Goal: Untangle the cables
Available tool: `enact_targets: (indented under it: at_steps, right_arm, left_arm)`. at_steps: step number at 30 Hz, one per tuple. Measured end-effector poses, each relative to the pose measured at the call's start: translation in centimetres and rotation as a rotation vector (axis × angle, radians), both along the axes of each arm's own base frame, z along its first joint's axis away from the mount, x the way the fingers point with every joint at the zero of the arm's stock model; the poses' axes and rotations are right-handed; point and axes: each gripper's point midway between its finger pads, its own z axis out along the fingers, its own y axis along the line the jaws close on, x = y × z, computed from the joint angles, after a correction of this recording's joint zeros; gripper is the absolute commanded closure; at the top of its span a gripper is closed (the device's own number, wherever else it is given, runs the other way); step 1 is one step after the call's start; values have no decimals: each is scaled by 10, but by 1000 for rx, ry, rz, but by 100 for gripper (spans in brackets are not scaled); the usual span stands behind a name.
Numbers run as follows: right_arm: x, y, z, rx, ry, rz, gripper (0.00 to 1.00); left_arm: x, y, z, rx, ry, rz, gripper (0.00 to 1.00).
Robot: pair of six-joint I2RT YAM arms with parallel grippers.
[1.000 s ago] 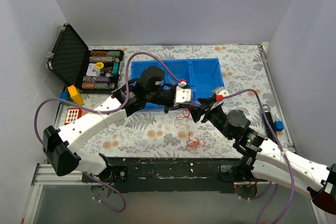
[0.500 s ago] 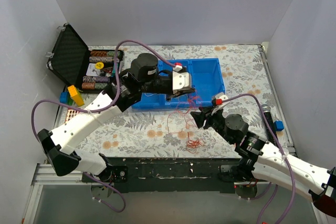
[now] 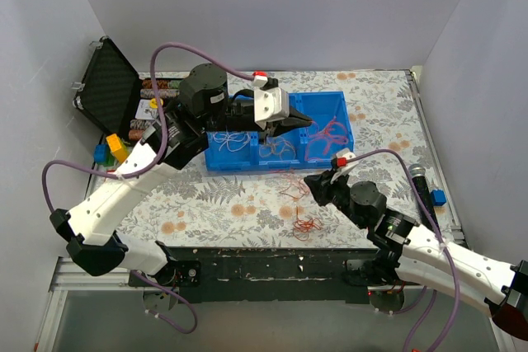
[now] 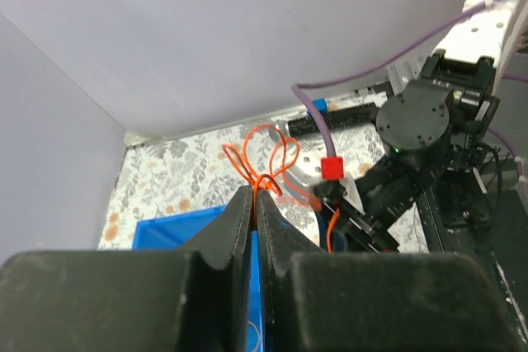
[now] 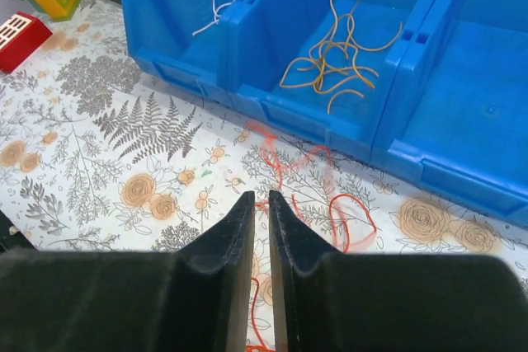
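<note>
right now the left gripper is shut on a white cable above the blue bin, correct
Not white. The left gripper is shut on a red cable above the blue bin. The left wrist view shows the red loops pinched at its fingertips.

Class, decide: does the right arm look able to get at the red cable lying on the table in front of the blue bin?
Probably yes. The right gripper hangs well above the red cable, nothing lies between them, and the left gripper is away over the blue bin.
</note>
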Motion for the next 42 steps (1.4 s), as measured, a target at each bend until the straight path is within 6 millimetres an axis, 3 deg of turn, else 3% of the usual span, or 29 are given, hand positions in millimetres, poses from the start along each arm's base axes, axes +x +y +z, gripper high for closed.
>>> enact_targets:
  at_steps: [2, 9, 13, 16, 20, 23, 28, 30, 33, 37, 38, 39, 40, 41, 42]
  right_arm:
    - [-1, -1, -5, -1, 10, -1, 98]
    - [-3, -4, -13, 13, 34, -14, 99]
    - [-6, -7, -29, -4, 68, -18, 99]
    - [-8, -12, -34, -6, 82, -29, 97]
    - [-8, -19, -23, 34, 65, -58, 86]
    - [-8, -27, -14, 63, 53, -87, 68]
    - [-7, -44, 4, 115, 28, -152, 64]
    - [-7, -50, 14, 134, 15, -176, 66]
    - [-6, -58, 22, 142, 6, -209, 67]
    - [-5, -69, 26, 140, -1, -253, 73]
    - [-5, -72, 28, 138, -3, -264, 73]
    - [-4, -75, 30, 139, -6, -277, 73]
    - [-4, -78, 32, 142, -10, -288, 73]
    - [-4, -80, 35, 145, -14, -295, 73]
    - [-3, -82, 38, 151, -19, -306, 73]
  left_arm:
    - [-2, 1, 12, -21, -11, -1, 100]
    - [-5, 8, 48, -88, -80, 6, 100]
    - [-1, 9, 63, -133, -130, 26, 100]
    - [2, 8, 67, -151, -152, 40, 100]
    - [11, 1, 57, -159, -156, 56, 100]
    - [28, -9, 38, -156, -132, 104, 100]
    - [85, -45, -19, -115, -83, 239, 100]
    - [111, -62, -53, -69, -57, 291, 100]
    - [151, -88, -126, 37, -7, 370, 100]
    - [187, -105, -216, 179, 45, 455, 100]
    - [193, -108, -229, 199, 49, 469, 100]
    - [200, -110, -242, 220, 49, 488, 93]
    - [205, -112, -251, 235, 47, 503, 64]
    - [209, -112, -259, 248, 41, 517, 53]
    - [212, -112, -263, 259, 29, 525, 50]
